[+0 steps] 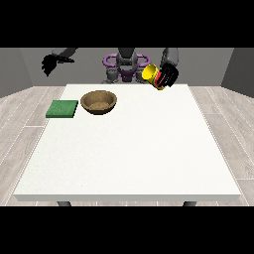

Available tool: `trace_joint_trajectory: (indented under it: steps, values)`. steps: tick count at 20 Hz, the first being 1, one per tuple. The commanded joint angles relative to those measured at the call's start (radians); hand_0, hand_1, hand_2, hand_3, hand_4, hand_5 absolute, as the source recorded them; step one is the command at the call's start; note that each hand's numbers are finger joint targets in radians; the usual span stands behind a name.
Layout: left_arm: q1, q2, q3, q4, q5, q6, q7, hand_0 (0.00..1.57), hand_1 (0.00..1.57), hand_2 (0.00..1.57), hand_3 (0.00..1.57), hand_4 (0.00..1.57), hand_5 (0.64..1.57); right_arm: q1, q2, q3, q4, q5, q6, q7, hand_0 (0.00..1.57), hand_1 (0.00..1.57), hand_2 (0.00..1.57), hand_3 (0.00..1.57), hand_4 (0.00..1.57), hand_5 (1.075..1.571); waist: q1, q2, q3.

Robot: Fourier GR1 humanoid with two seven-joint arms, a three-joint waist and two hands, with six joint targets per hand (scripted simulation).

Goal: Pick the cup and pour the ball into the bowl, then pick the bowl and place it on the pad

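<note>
A yellow cup [150, 74] with red stripes hangs in the air above the table's far edge, tipped with its mouth toward the view's left. The hand at the view's right [168, 75] is curled round it. I cannot see the ball. A brown bowl [99, 102] stands on the white table [129, 149] at the far left. A green pad [62, 108] lies just left of the bowl, at the table's left edge. The hand at the view's left [49, 63] is raised high, off to the left of the table, with its fingers pointing down.
The robot's torso [126, 64] with purple rings stands behind the table's far edge. A grey wooden floor surrounds the table on all sides.
</note>
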Motion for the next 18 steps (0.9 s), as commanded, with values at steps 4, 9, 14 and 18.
trace_joint_trajectory:
  steps: [4,9,14,18]
  values:
    - [-0.128,-0.048,-0.140,0.038,-0.254,0.013,0.277,1.52,1.52,1.57,1.57,1.57,1.211,-0.026,-0.003,0.015,0.031,0.010,0.011,0.008,0.00,0.00,0.00,0.00,0.00,1.570,-0.035,-0.029,0.0001]
    - [-0.167,-0.078,-0.299,0.067,-0.470,-0.030,0.383,1.55,1.55,1.57,1.57,1.53,1.298,-0.005,0.020,0.021,0.054,0.013,-0.002,0.025,0.00,0.00,0.00,0.00,0.00,1.571,-0.031,-0.101,0.0006]
    - [-0.232,-0.176,-0.462,0.078,-0.639,-0.161,0.430,1.48,1.48,1.57,1.57,1.57,1.204,-0.045,-0.049,-0.034,0.129,-0.011,0.029,0.002,0.00,0.00,0.00,0.00,0.00,1.571,-0.002,-0.082,0.0018]
    - [-0.252,-0.202,-0.575,0.153,-0.790,-0.223,0.492,1.51,1.51,1.57,1.57,1.57,1.042,-0.065,-0.015,0.011,0.093,-0.005,0.046,0.014,0.00,0.00,0.00,0.00,0.00,1.570,-0.066,-0.049,0.0005]
